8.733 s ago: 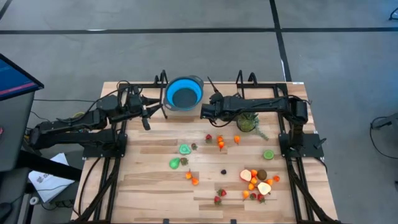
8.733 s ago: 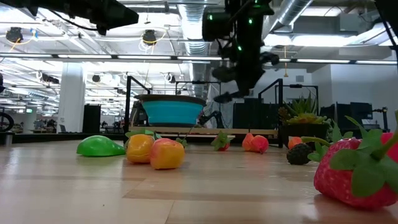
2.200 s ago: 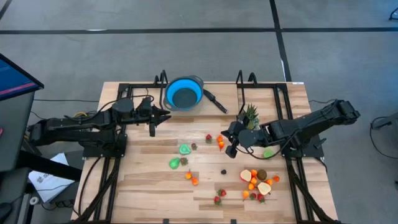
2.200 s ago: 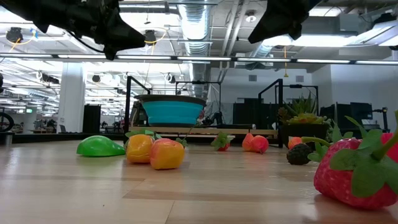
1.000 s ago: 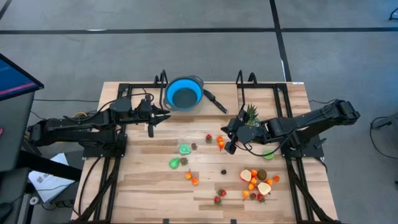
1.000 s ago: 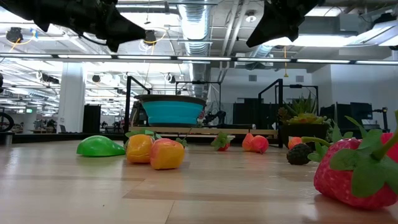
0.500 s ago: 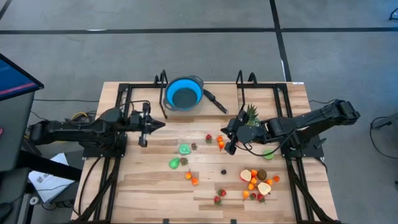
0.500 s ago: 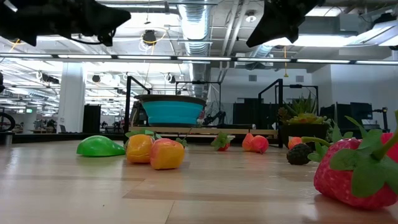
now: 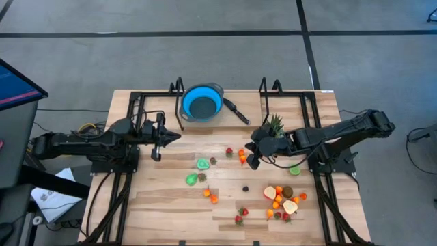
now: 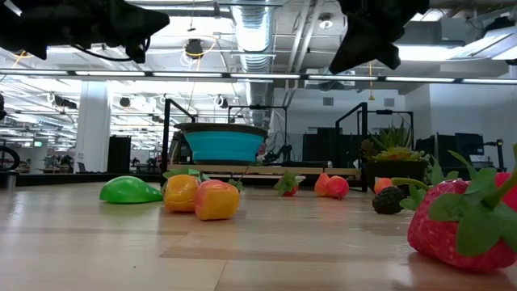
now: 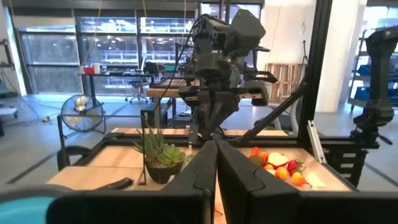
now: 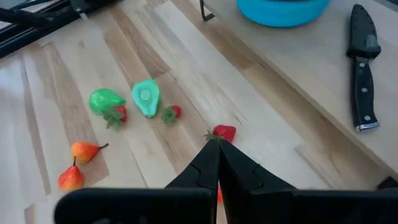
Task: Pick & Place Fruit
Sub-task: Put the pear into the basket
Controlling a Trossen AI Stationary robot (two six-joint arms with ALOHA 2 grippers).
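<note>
The toy fruit lies scattered on the wooden table: a red strawberry [image 12: 224,132] and orange pieces [image 9: 242,158] at the middle, a green pear [image 12: 104,100] and a green cut half [image 12: 146,98] nearer the left. A cluster of peach halves and orange pieces [image 9: 283,200] sits at the near right. My right gripper [image 9: 250,162] hovers shut and slanting down above the middle fruit, its tips [image 12: 217,149] just short of the strawberry. My left gripper [image 9: 176,136] hangs shut and about level over the table's left side, high up in the low view [image 10: 153,20].
A blue bowl [image 9: 202,104] stands at the far edge with a black knife [image 9: 235,109] beside it. A spiky green plant [image 9: 275,126] stands by my right arm. Black frame rails [image 9: 130,171] run along both sides. Bare wood lies at the near left.
My left gripper has moved toward the table's near side, sunk a little and tipped up from a downward slant to about level. My right gripper has rolled about its own axis while moving toward the near side and rising a little. The fruit has not moved.
</note>
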